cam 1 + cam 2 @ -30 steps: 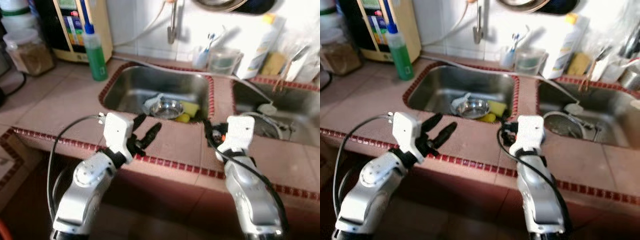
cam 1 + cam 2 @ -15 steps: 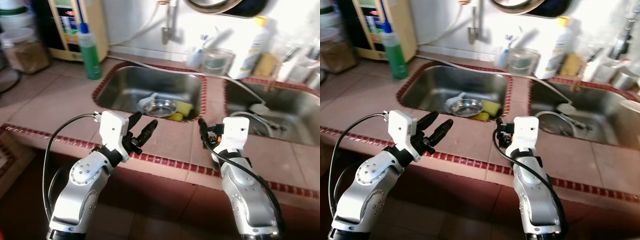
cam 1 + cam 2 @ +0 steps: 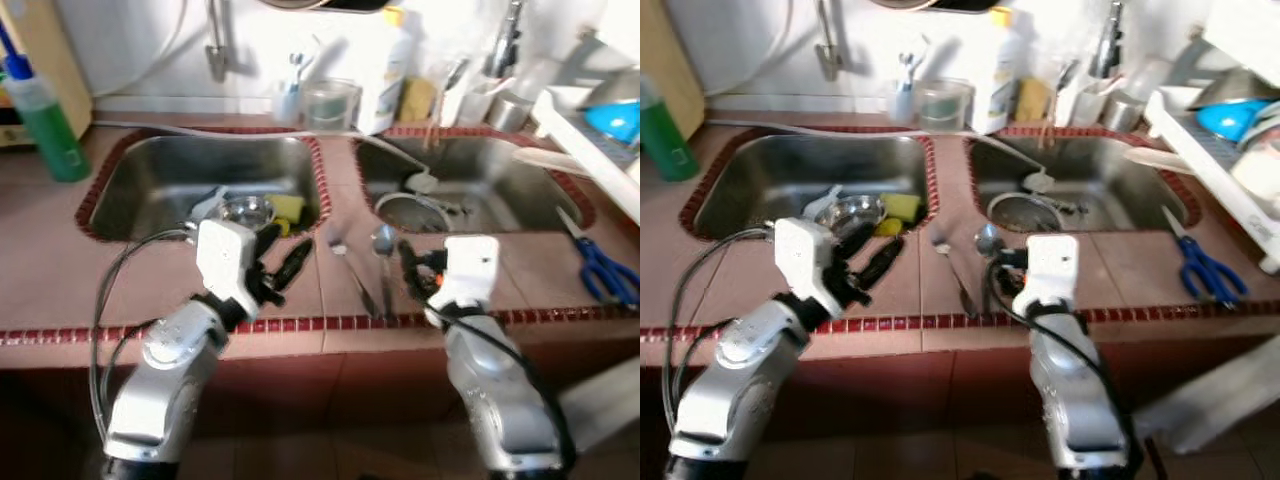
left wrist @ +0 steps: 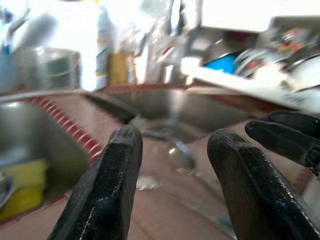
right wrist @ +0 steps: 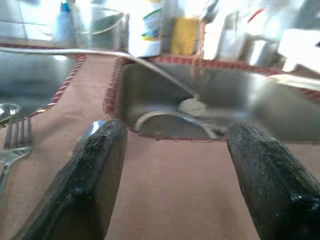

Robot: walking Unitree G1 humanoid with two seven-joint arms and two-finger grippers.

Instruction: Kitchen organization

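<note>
A fork (image 3: 347, 266) and a spoon (image 3: 385, 248) lie on the tiled strip between the two sinks. My left gripper (image 3: 290, 242) hovers open over the counter just left of the fork, beside the left sink's (image 3: 130, 195) near right corner. A steel bowl (image 3: 245, 210) and a yellow sponge (image 3: 289, 206) lie in that sink. To the right of the spoon my right gripper (image 3: 411, 268) stands open in front of the right sink (image 3: 520, 185). In the right wrist view the fork (image 5: 12, 145) and spoon (image 5: 92, 129) lie beside one finger.
Blue scissors (image 3: 601, 268) lie on the counter at the right. A dish rack (image 3: 590, 135) with a blue bowl stands at the far right. A green bottle (image 3: 42, 118), a clear tub (image 3: 331, 102) and a white bottle (image 3: 386, 72) line the back wall.
The whole view has swung to the right, bringing the scissors and dish rack into sight. Both grippers stay open, with the fork and spoon between them.
</note>
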